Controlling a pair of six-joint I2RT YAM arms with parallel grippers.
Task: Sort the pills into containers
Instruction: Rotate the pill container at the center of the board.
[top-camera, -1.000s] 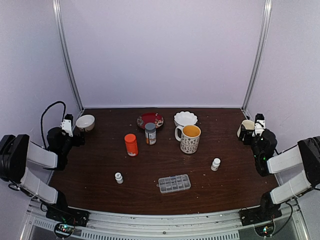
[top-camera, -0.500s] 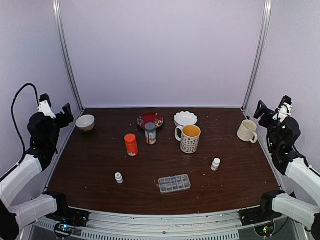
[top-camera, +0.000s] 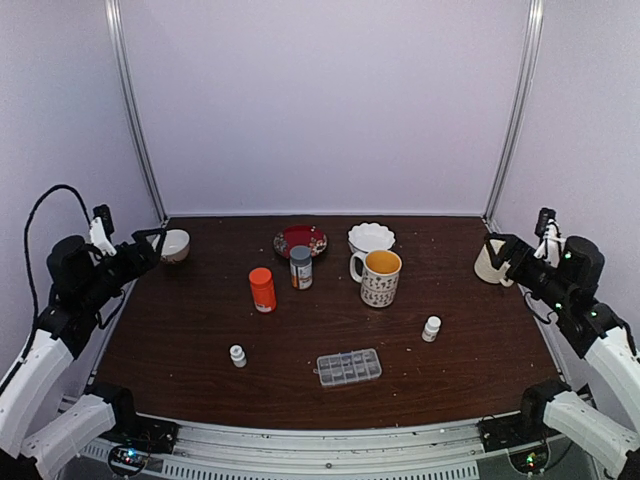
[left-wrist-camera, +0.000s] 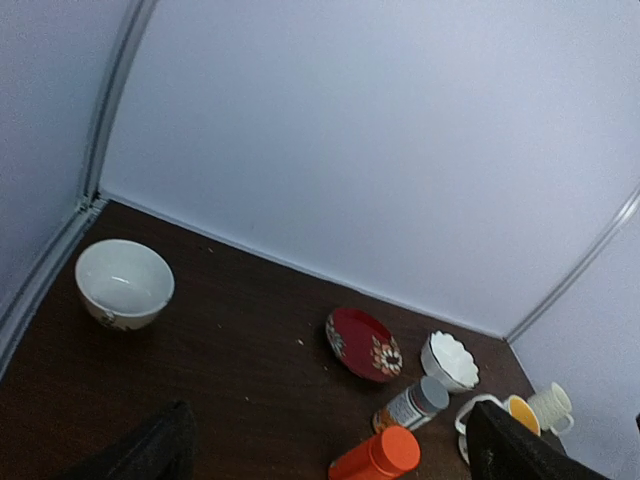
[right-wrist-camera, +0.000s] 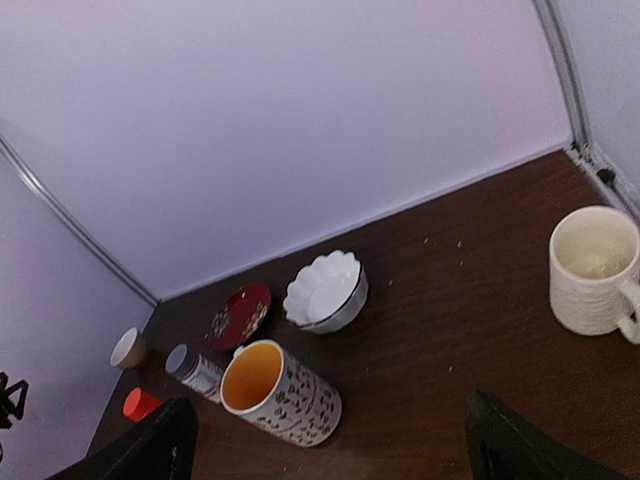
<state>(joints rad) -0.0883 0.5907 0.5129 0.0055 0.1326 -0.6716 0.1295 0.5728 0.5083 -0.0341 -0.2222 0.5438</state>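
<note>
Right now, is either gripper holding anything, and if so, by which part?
Nothing is held. The left gripper and the right gripper are both open with nothing between their fingers, and the pill box lies well apart from both.

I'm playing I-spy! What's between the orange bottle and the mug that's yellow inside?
A grey-capped bottle stands between the orange bottle and the patterned mug, clearest in the top view.
</note>
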